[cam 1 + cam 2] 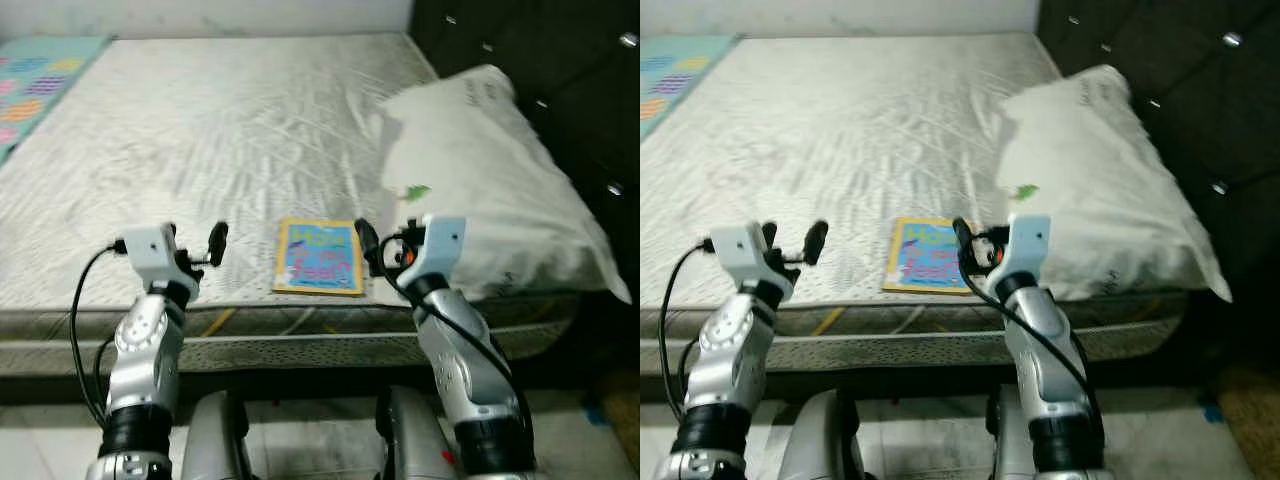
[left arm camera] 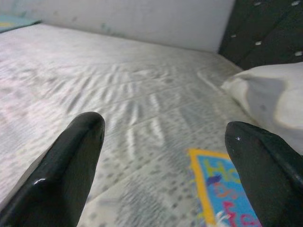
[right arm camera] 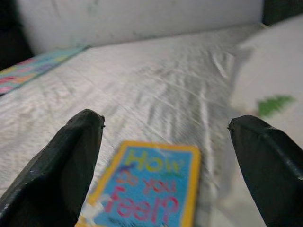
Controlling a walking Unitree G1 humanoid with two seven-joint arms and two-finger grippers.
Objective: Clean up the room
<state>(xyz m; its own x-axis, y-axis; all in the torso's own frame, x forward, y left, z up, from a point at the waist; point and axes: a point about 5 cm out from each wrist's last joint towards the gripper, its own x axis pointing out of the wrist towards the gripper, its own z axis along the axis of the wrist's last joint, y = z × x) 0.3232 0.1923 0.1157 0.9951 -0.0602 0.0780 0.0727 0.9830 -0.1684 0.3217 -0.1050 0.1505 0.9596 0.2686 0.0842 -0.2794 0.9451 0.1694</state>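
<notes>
Bed (image 1: pixel 200 130) with a bare pale quilted mattress takes most of the head views; dark tufted headboard (image 1: pixel 540 50) on the robot's right, pale wall behind. White pillow (image 1: pixel 480 170) with a small green mark lies against the headboard side. Colourful patterned mat (image 1: pixel 40 75) sits at the far left corner, touching the mattress edge.

Task item: picture book (image 1: pixel 320 256), blue cover with yellow border, title "How do you feel?" readable in the right wrist view. It lies flat near the front edge of the mattress, just beside the pillow's near corner, not touching either gripper.

Left gripper (image 1: pixel 195 243) is raised over the front edge of the mattress, left of the book, fingers (image 2: pixel 66 165) spread apart, holding nothing.

Right gripper (image 3: pixel 165 142) is raised at the book's right side, between book and pillow, fingers (image 3: pixel 61 161) apart, nothing between them; the book shows through the gap.

Tiled floor (image 1: pixel 320 430) below the bed frame.
</notes>
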